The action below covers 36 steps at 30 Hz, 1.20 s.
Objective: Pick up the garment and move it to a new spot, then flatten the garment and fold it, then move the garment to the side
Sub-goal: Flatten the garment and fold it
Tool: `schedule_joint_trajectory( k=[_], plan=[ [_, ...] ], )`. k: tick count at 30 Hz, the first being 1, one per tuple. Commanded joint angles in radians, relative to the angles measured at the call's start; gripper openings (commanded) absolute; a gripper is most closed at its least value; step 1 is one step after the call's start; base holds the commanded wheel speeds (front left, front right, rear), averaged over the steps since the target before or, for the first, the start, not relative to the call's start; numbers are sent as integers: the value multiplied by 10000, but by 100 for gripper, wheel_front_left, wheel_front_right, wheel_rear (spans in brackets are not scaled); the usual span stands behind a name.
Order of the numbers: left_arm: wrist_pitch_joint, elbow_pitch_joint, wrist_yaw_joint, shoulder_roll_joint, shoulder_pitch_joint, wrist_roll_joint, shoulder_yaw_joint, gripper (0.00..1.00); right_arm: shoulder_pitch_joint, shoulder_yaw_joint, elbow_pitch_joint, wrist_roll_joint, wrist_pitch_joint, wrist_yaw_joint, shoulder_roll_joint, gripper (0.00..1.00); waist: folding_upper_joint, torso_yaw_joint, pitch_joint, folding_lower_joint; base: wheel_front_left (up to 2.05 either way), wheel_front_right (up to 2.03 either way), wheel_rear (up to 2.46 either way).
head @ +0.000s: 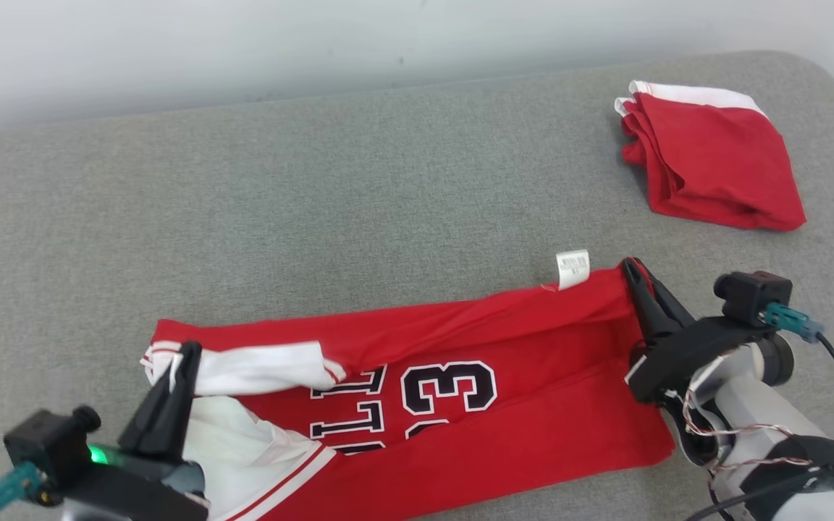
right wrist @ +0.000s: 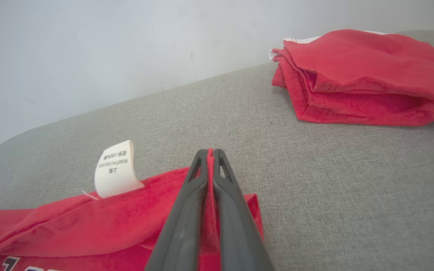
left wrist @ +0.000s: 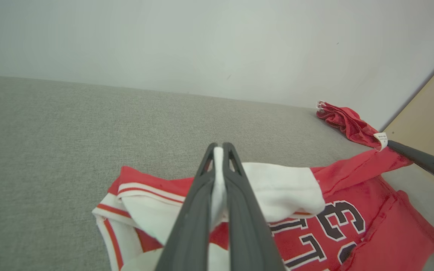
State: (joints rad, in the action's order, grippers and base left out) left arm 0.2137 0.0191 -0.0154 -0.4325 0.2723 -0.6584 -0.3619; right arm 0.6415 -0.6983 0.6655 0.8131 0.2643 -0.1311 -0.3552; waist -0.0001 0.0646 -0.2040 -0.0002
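Far left, the left gripper (head: 185, 353) has its jaws pinched shut on the white trim (head: 258, 365) at the shoulder end of the red jersey (head: 533, 405). The jersey lies stretched across the near part of the grey padded surface (head: 316, 217), number 23 showing, with a long crease along its far edge. Just past the care label (head: 573, 268), the right gripper (head: 631, 266) is clamped shut on the red hem corner. Well apart at far right sits a folded red garment (head: 714, 159). This looks like the fold step, both ends held. The next move calls for both arms travelling together, level, so the edge lands straight without bunching.
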Motion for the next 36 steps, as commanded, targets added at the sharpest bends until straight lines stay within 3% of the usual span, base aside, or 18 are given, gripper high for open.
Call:
schedule_joint_trajectory(
  k=[1,10,20,21,22,23,34,35,36],
  plan=[
    [152,-133,21,103,-363,-154,-13,0,-216,-112,-209,169,17,6,-243,0,1,-101,107,2,0,0,0],
    [396,352,64,485,-1094,255,-274,0,-985,-501,-943,731,16,6,-978,0,1,-341,214,2,0,0,0],
    [472,880,311,916,-1450,596,-347,0,-1304,-741,-1113,746,16,6,-1168,0,1,-404,270,2,0,0,0],
    [483,941,301,961,-1476,622,-323,0,-1344,-705,-1114,729,16,6,-1158,12,1,-417,262,2,0,0,0],
    [490,988,278,1008,-1494,645,-305,0,-1365,-603,-1149,683,16,6,-1150,35,1,-427,256,2,0,0,0],
    [497,1030,244,1059,-1494,671,-285,0,-1413,-501,-1176,677,16,6,-1128,100,1,-444,256,2,0,0,0],
    [522,1393,13,1482,-1640,873,146,0,-2274,1269,-2304,-199,16,6,-837,100,1,-517,349,2,0,0,0],
    [523,1419,-10,1528,-1661,918,194,20,-2333,1347,-2336,-278,16,6,-818,100,1,-521,365,2,0,0,0],
    [521,1426,-29,1585,-1674,958,259,50,-2396,1415,-2354,-330,16,6,-802,100,1,-529,385,2,0,0,0]
  ],
)
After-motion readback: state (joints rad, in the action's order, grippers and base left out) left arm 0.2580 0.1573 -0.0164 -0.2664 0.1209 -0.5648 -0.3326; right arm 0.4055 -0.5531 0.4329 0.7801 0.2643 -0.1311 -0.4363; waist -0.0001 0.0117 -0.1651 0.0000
